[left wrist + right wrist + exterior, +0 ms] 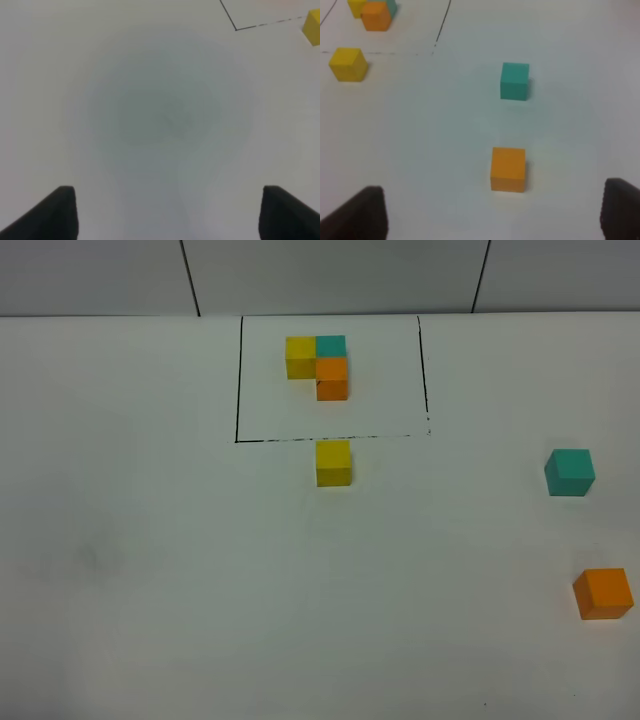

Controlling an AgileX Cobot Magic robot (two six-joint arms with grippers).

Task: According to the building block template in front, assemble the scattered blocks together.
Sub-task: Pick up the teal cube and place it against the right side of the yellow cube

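Upper centre: building block template | yellow cube just below; teal cube, orange cube far right | left claw, right claw spread, empty | risk: off-centre pinch could twist a cube, spoiling the L

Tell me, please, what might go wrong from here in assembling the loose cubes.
The loose yellow cube sits just outside the marked line, close to the template; a careless reach might nudge the template. The teal cube and orange cube lie far right, apart from it, so moving them over could leave them askew or joined in a mirrored order.
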